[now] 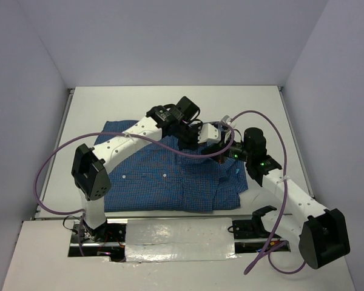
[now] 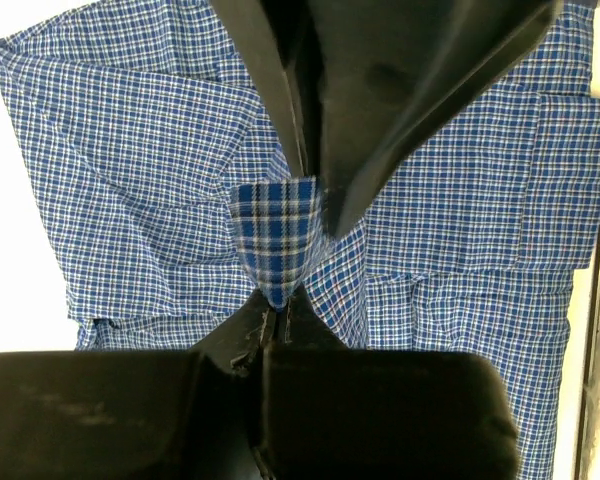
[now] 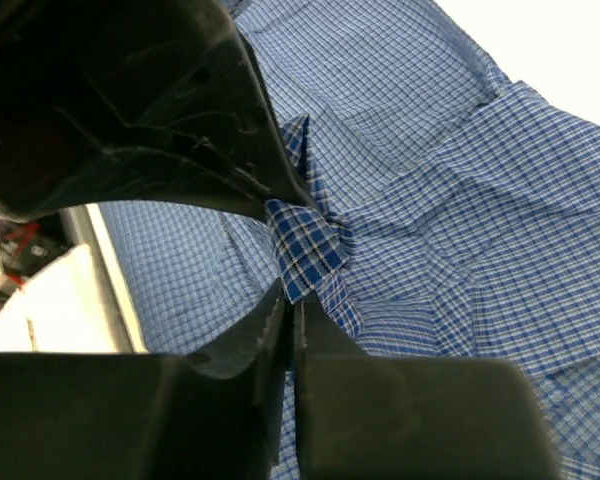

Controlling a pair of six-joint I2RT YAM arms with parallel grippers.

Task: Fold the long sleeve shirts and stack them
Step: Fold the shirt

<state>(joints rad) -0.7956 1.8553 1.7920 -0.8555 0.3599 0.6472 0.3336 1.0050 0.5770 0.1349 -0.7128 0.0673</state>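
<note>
Shirt, blue fine check: lies flat on the white table, in its near-centre part, roughly rectangular in outline, with its near edge close to the arm bases.

Top view: both arms reach inward over the shirt's far right part. Left gripper and right gripper sit just beside each other above the cloth. Jaw state is not readable from this height. A purple cable loops off the left arm and another runs along the right arm.

Left wrist view: left gripper is clenched on a small raised peak of shirt fabric. The peak shows as a dark, sharp-checked tongue nipped between the gripper's two side-by-side fingertips. Below it the cloth lies in flat layered folds with straight fold edges.

Right wrist view: right gripper also grips a pinch of shirt. A small bunched fold is caught between the two black fingers, whose tips stand close together. Creases radiate from the pinch. Bare table shows at the top right and lower left.
</note>
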